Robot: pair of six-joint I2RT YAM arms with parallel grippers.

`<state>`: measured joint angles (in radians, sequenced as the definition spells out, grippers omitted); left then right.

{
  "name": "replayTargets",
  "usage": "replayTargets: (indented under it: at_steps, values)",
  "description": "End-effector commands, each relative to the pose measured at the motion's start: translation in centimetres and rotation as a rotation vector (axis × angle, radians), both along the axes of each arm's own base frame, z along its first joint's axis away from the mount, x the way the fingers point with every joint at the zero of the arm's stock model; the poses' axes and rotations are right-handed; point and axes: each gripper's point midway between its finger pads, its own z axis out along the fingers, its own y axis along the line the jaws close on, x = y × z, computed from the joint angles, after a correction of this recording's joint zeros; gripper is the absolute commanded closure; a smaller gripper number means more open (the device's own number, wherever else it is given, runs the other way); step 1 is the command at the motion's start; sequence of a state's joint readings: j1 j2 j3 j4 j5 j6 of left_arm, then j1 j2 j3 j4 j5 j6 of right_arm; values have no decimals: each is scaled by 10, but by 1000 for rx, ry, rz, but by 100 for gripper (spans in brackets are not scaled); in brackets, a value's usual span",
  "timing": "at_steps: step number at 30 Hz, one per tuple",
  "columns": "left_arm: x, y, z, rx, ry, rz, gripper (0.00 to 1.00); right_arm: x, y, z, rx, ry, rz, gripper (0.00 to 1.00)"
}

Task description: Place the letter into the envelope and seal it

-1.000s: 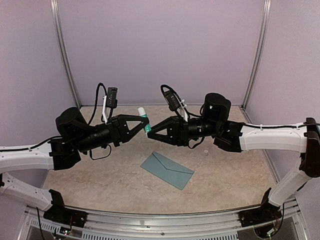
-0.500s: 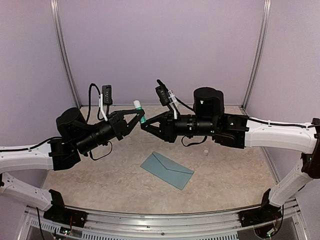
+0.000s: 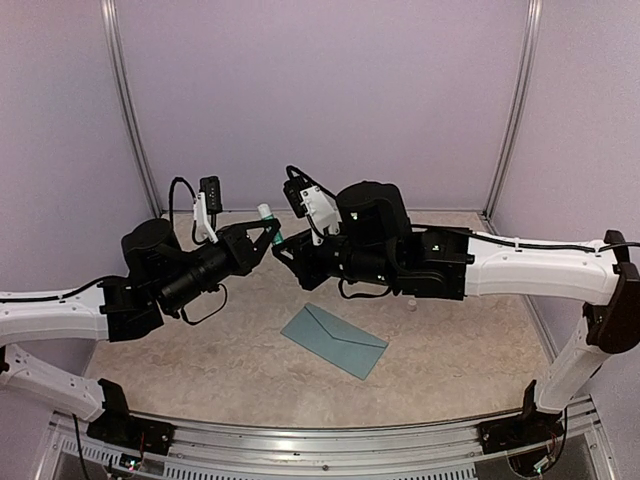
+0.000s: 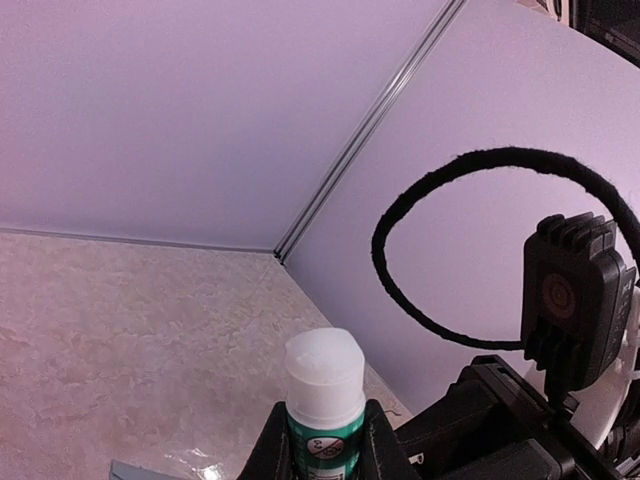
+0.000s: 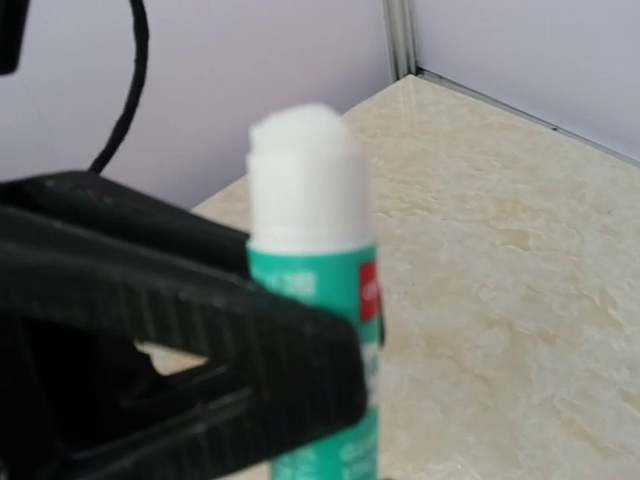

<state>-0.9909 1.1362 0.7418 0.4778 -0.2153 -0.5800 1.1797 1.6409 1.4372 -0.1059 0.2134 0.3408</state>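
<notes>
The teal-blue envelope (image 3: 334, 340) lies flat on the table with its flap side up, below both arms. No letter is in view. A green glue stick (image 3: 267, 215) with a bare white tip is held in the air above the table's back. My left gripper (image 3: 268, 228) is shut on its body, a finger on each side (image 4: 325, 440). My right gripper (image 3: 281, 248) meets the stick's lower end from the right. In the right wrist view the stick (image 5: 310, 230) rises from the bottom middle, and the left gripper's black finger (image 5: 170, 330) crosses in front of it.
A small white cap (image 3: 411, 304) stands on the table right of the envelope, under the right arm. Lilac walls with metal corner posts (image 3: 128, 110) close in the back and sides. A black cable loop (image 4: 450, 250) hangs by the right wrist camera.
Both grippers have moved left and toward the back together with the glue stick between them. The right arm has reached further across and rolled. The envelope and cap have stayed put.
</notes>
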Motion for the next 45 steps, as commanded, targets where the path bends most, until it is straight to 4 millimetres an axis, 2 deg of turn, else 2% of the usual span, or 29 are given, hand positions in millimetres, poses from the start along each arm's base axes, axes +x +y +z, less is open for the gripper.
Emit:
replayTargets:
  at_steps: [1, 5, 6, 11, 15, 17, 21, 28, 39, 45]
  values:
    - [-27, -16, 16, -36, -7, -135, 100, 15, -27, 36, 137, -50, -14, 77]
    - [-22, -5, 17, -26, -7, -101, 100, -16, -41, 51, 309, 0, 247, 43]
    - [-22, -4, 17, -28, -8, -107, 100, -23, -45, 51, 346, 16, 312, 38]
    - [-44, -13, 33, -61, -83, -252, 100, -51, -57, 42, 432, 72, 536, 27]
    - [-67, -22, 46, -88, -152, -396, 100, -71, -55, 47, 462, 69, 659, 26]
    - [-79, -27, 52, -104, -183, -469, 100, -75, -52, 48, 460, 66, 692, 28]
    - [-86, -31, 54, -112, -198, -516, 100, -84, -45, 48, 452, 66, 751, 36]
    - [-87, -32, 52, -108, -196, -527, 100, -90, -43, 48, 454, 73, 784, 53]
    - [-86, -35, 48, -94, -190, -524, 100, -93, -38, 48, 457, 97, 812, 65]
    - [-85, -34, 46, -87, -188, -515, 100, -91, -36, 47, 454, 102, 800, 82]
